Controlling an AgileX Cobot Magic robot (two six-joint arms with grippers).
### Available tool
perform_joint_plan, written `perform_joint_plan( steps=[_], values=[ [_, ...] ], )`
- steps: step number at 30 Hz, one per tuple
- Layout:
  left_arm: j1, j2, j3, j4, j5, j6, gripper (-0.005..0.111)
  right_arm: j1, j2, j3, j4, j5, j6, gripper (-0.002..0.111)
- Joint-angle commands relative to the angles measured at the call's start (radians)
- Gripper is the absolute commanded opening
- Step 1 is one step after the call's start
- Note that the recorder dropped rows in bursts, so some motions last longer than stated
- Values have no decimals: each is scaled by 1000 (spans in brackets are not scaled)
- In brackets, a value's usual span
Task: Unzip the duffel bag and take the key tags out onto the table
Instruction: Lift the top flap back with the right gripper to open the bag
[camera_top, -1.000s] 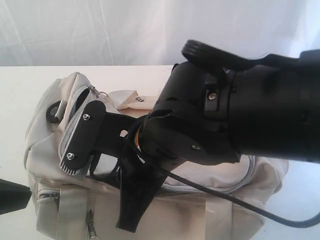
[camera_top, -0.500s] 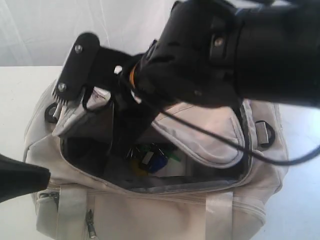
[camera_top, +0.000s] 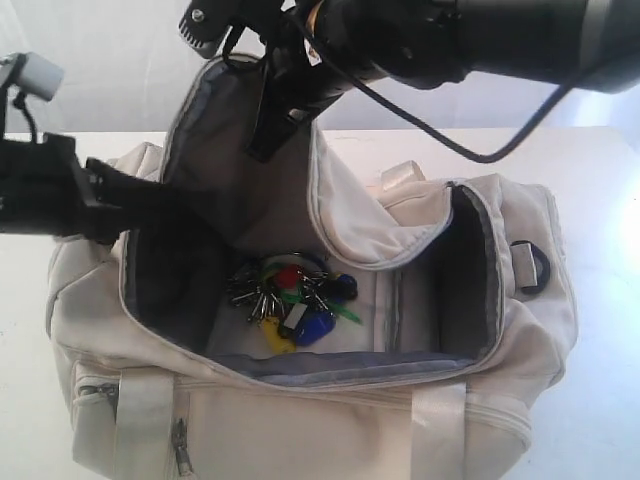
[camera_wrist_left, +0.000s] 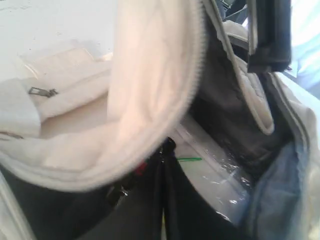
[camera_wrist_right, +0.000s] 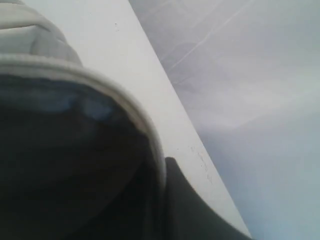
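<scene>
Right end effector (camera_top: 280, 82) closed, pinching raised bag (camera_top: 300, 420) flap (camera_top: 215, 150). Tags (camera_top: 290, 300) inside bag. Left end effector (camera_top: 135, 200) at bag rim, grip state unclear.

Duffel bag (camera_top: 300, 420): 1. Table (camera_top: 610, 410): 1. Key tags (camera_top: 290, 300): 1 bunch. Within it I can make out blue 2, red 1, yellow 1; the remainder is too tangled to count. Black D-ring (camera_top: 528, 265): 1 visible. Front webbing straps (camera_top: 145, 420): 2. Left arm (camera_top: 50, 190) plus right arm (camera_top: 480, 35): 2.
</scene>
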Motion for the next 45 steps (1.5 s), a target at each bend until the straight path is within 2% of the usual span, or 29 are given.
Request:
perform_joint_plan(
  steps=[1,4,6,11,13,18,20,24,28,30,34,40,43,45],
  values=[
    [-64,170,-130,-30,-90,56,0,-57,57,-42,-10,-112,-12,0],
    [-97,266,-210,-30,-214,56,0,-79,76,-60,-10,-137,-12,5],
    [-108,321,-261,-33,-287,56,0,-86,78,-62,-10,-136,-12,17],
    [-113,410,-364,-35,-349,27,0,-93,66,-62,-3,-95,-8,63],
    [-113,430,-395,-35,-349,13,0,-93,49,-62,33,-43,0,67],
    [-113,447,-431,-35,-349,6,0,-93,-15,-48,176,55,-79,59],
    [-113,447,-433,-35,-347,6,0,-93,-50,-36,337,114,-212,53],
    [-113,447,-433,11,-314,-21,0,-93,-71,-5,704,317,-565,30],
    [-113,440,-433,137,-281,-134,0,-93,-35,50,795,397,-633,2],
    [-113,432,-433,200,-271,-178,0,-93,3,59,800,401,-639,0],
    [-113,419,-433,275,-259,-232,0,-93,83,59,692,314,-572,0],
    [-113,414,-433,302,-253,-237,0,-156,137,59,113,71,-13,0],
    [-113,414,-433,312,-253,-237,0,-232,176,24,-71,101,234,0],
    [-113,414,-433,325,-251,-242,0,-278,206,3,-73,161,262,0]
  ],
)
